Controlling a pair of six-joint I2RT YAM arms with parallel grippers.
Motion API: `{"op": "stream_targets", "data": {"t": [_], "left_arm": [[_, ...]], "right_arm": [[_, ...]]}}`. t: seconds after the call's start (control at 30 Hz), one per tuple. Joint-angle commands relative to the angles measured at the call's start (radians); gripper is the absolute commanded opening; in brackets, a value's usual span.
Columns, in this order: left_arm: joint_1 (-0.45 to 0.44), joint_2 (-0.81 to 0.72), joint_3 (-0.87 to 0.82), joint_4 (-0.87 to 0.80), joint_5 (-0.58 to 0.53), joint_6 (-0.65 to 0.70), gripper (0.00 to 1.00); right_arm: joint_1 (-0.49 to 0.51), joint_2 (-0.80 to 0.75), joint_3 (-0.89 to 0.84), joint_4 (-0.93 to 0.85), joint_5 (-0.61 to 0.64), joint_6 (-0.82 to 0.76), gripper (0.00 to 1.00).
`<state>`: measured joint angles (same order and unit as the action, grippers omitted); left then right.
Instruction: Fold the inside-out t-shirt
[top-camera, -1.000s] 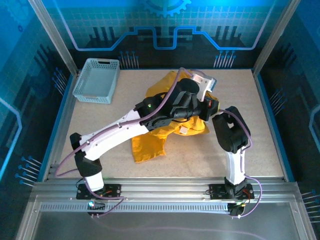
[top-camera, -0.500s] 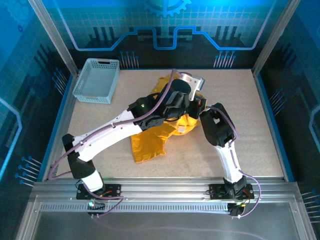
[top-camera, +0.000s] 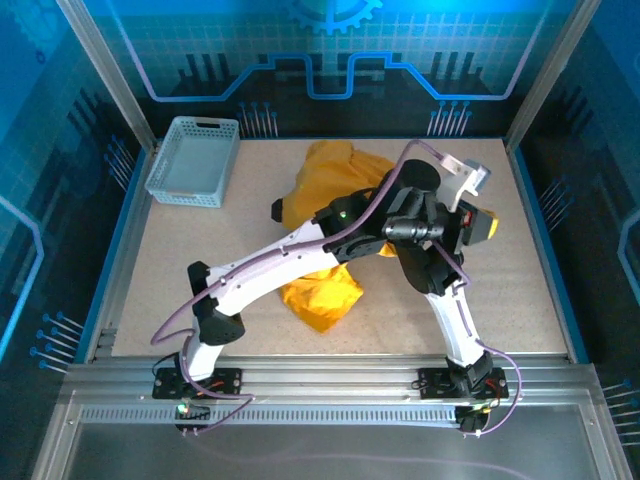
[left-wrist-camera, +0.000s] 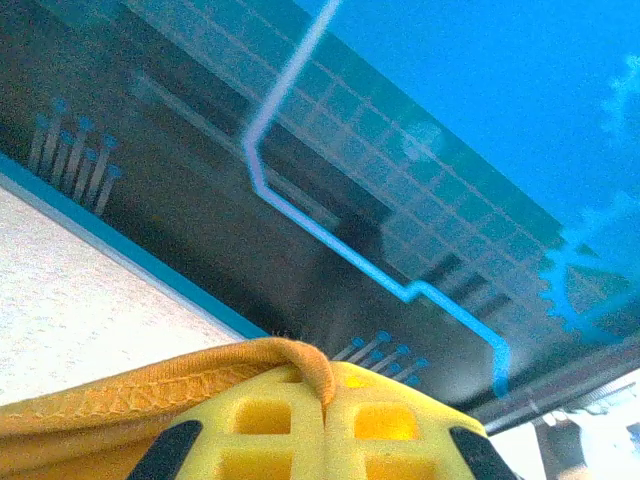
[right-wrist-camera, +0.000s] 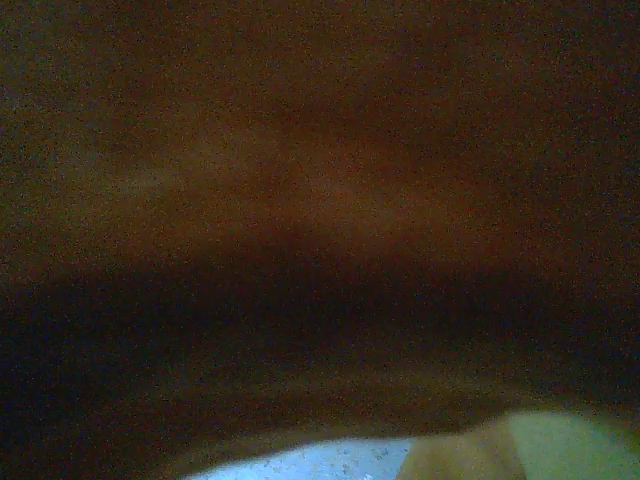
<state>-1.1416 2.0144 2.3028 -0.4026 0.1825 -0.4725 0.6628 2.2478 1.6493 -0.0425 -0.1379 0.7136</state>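
Observation:
The inside-out t-shirt (top-camera: 332, 172) is a mustard heap mid-table, lifted and bunched, with a lower lobe (top-camera: 322, 296) showing under my left arm. My left gripper (top-camera: 481, 225) has reached across to the right side of the table. In the left wrist view its yellow fingers (left-wrist-camera: 260, 425) are pressed together, and the left gripper (left-wrist-camera: 328, 390) is shut on a stitched hem of the shirt (left-wrist-camera: 150, 398). My right arm (top-camera: 432, 270) bends up beneath the left one, its gripper hidden. Dark cloth (right-wrist-camera: 320, 200) lies over the right wrist camera, with a sliver of table (right-wrist-camera: 320, 460) below.
A light grey lattice basket (top-camera: 193, 160) stands at the back left corner. The beige table (top-camera: 520, 300) is bordered by a blue rim and aluminium posts. My two arms cross each other over the right half.
My left arm has swung from the middle to the right, dragging the shirt hem with it. The shirt has bunched up and its lower part has shifted right. The right arm has leaned left under it.

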Motion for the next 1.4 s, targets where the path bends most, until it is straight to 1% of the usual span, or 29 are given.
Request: {"op": "stream_targets", "data": {"t": [0.0, 0.23, 0.4, 0.5, 0.57, 0.7, 0.8, 0.87, 0.93, 0.97, 1.03, 1.1, 1.17, 1.27, 1.37], "left_arm": [[-0.055, 0.013, -0.005, 0.053, 0.16, -0.009, 0.0], [-0.049, -0.022, -0.091, 0.065, 0.119, 0.015, 0.0], [-0.033, -0.029, -0.155, 0.071, 0.088, 0.012, 0.0], [-0.026, -0.037, -0.201, 0.101, 0.078, -0.001, 0.0], [-0.025, -0.033, -0.207, 0.105, 0.085, -0.007, 0.0], [-0.025, -0.028, -0.216, 0.098, 0.079, -0.006, 0.0], [-0.008, -0.043, -0.236, 0.065, 0.046, 0.005, 0.0], [0.023, -0.087, -0.289, 0.051, -0.004, 0.02, 0.0], [0.074, -0.171, -0.394, 0.063, -0.061, 0.028, 0.0], [0.11, -0.235, -0.477, 0.1, -0.08, 0.024, 0.0], [0.184, -0.358, -0.637, 0.18, -0.092, 0.005, 0.0], [0.261, -0.47, -0.781, 0.246, -0.084, -0.025, 0.0], [0.315, -0.546, -0.875, 0.286, -0.071, -0.042, 0.0], [0.355, -0.619, -0.951, 0.314, -0.055, -0.06, 0.0], [0.367, -0.656, -0.961, 0.319, -0.037, -0.071, 0.0]], "right_arm": [[0.001, 0.016, 0.025, -0.076, 0.044, -0.037, 0.92], [0.011, -0.019, -0.022, -0.18, 0.155, -0.093, 0.91], [0.02, -0.025, 0.031, -0.377, 0.315, -0.149, 0.9], [0.028, -0.005, 0.07, -0.447, 0.333, -0.187, 0.88], [0.032, -0.013, 0.052, -0.422, 0.301, -0.211, 0.86], [0.036, -0.047, 0.011, -0.389, 0.284, -0.23, 0.81], [0.038, -0.024, 0.047, -0.467, 0.313, -0.226, 0.77], [0.036, -0.017, 0.039, -0.494, 0.335, -0.211, 0.75], [0.031, -0.041, -0.025, -0.452, 0.302, -0.202, 0.73], [0.03, -0.065, -0.069, -0.413, 0.291, -0.199, 0.74], [0.024, -0.111, -0.161, -0.328, 0.253, -0.188, 0.75], [0.007, -0.143, -0.234, -0.245, 0.186, -0.165, 0.75], [-0.002, -0.154, -0.271, -0.208, 0.158, -0.148, 0.75], [0.001, -0.15, -0.277, -0.208, 0.17, -0.15, 0.75], [0.007, -0.145, -0.283, -0.214, 0.208, -0.149, 0.75]]}}
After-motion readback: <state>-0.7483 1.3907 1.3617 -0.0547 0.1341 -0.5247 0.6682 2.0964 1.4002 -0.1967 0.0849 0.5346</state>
